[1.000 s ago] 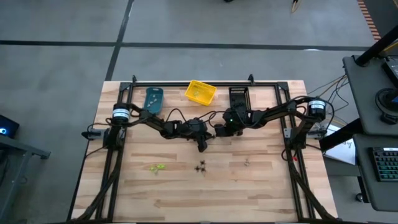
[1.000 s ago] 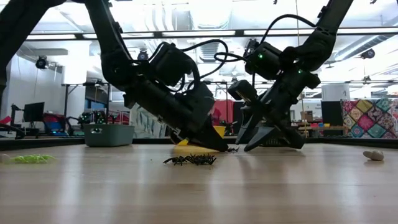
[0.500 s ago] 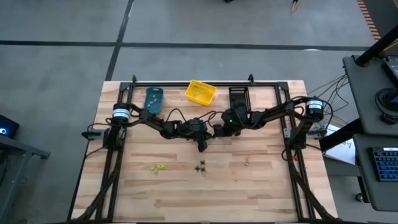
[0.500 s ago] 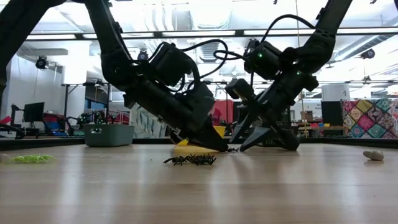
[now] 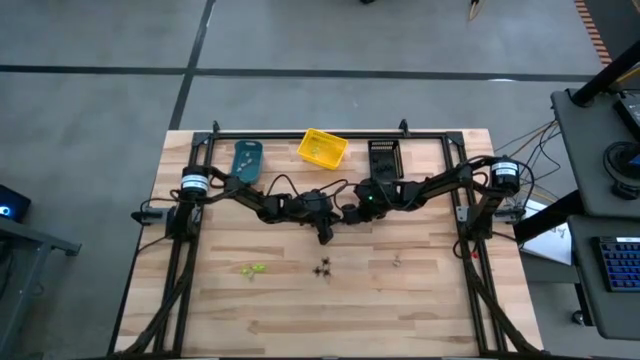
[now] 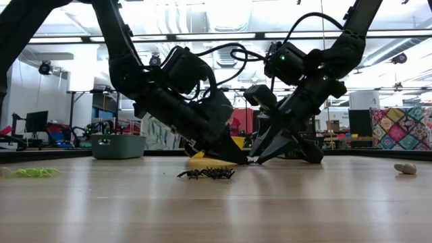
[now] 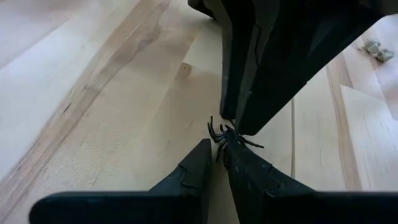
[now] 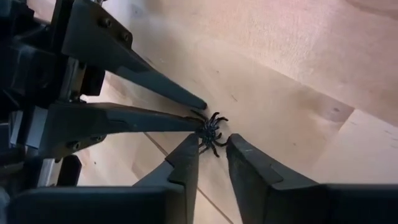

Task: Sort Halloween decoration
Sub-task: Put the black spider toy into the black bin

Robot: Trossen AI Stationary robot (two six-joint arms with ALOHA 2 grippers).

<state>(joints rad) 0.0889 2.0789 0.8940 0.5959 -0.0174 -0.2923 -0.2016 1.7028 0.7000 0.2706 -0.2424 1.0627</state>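
Mid-table, a black spider [image 8: 211, 132] is pinched at the left gripper [image 7: 217, 152] tips while the right gripper [image 8: 212, 149], fingers parted, is brought around it, so a clean handover is best made by closing squarely on the body before release.

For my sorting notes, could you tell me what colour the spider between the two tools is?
Black spider, clearest in the right wrist view.

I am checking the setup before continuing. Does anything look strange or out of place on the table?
Yes. Both grippers, left and right, crowd one black spider mid-table, fingertips almost touching. Other trinkets lie loose on the wood: yellow-green, black, pale.
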